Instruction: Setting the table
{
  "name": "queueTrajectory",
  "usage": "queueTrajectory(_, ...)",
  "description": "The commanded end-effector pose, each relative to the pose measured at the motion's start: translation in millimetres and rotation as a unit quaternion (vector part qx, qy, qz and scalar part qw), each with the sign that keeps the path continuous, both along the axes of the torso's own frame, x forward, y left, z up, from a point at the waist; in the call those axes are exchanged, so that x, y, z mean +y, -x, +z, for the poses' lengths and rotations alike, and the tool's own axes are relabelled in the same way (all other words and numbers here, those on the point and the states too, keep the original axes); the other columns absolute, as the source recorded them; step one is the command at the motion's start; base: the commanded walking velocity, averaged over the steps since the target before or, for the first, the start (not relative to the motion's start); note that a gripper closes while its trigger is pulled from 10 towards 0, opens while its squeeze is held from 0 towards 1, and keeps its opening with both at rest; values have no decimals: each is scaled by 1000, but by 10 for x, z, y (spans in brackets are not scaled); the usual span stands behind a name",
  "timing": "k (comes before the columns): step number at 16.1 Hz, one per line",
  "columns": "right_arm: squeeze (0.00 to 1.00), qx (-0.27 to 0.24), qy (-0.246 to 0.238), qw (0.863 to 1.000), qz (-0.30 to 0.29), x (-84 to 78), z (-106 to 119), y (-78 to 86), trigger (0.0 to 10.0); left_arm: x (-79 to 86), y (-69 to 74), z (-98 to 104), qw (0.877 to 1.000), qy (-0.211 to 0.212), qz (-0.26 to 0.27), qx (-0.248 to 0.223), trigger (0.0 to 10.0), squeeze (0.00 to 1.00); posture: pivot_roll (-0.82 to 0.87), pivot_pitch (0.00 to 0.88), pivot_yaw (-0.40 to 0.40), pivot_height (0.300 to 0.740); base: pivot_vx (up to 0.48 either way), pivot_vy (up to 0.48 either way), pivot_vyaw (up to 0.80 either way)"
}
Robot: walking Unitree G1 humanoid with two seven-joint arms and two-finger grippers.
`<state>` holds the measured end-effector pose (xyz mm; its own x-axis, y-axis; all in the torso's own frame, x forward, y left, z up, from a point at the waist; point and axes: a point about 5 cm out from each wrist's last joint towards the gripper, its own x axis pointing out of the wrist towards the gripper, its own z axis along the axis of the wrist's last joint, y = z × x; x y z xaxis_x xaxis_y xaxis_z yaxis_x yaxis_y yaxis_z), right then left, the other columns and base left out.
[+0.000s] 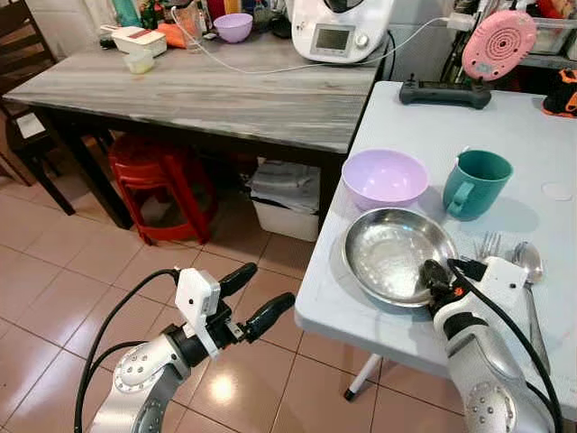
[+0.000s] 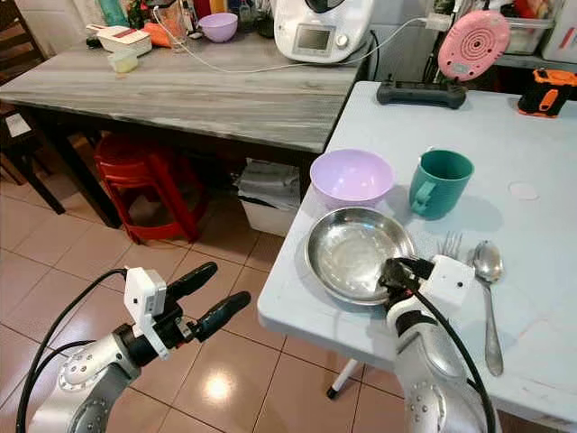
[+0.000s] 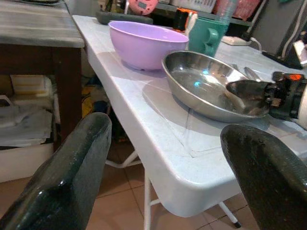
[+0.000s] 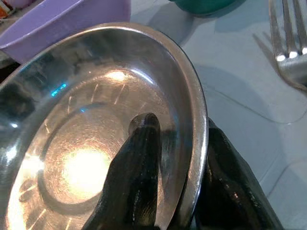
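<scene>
Right gripper [image 4: 177,167] is clenched on the rim of the steel plate [image 1: 392,253]: one finger inside the dish, the other under its outer edge, metal pinched between them. I read that grip as chosen because a shallow plate offers nothing else to hold.

Landmark is the steel plate, which sits on the white table [image 1: 532,171] close to its near corner, apparently flat on the top.
- Purple bowl [image 1: 384,177]: just behind the plate, rims close; touching or not, I cannot tell.
- Teal mug [image 1: 476,183]: behind the plate, off to its right, beside the bowl.
- Fork [image 1: 488,244] and spoon [image 1: 529,271]: just right of the plate, laid side by side, so the setting looks nearly complete.

Left gripper [image 1: 242,302] hangs released, fingers spread, over the tiled floor [image 1: 81,262] well left of the plate, moving.

My judgement: I'm placing or squaring the plate. Risk is dragging it off the near edge.
</scene>
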<state>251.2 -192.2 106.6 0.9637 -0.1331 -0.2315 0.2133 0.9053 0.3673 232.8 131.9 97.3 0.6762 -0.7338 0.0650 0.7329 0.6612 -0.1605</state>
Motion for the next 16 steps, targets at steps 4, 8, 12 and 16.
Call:
queueTrajectory(4,0,-7,-19,1000,19,70,-10,7,10000,275,-238,-193,985,-62,152,48,10000,0,-78,73,92,740,0,0,0)
queueTrajectory(8,0,-31,28,998,57,168,9,-4,10000,475,-404,-213,963,-42,260,53,10000,0,-74,54,91,740,0,0,0)
queueTrajectory(12,0,-42,49,995,70,208,20,-27,10000,515,-451,-221,953,-23,295,58,10000,0,-70,41,86,740,0,0,-273)
queueTrajectory(16,0,-50,56,995,65,210,19,-44,10000,480,-479,-241,953,-20,298,56,10000,0,-70,38,87,740,0,299,-800)
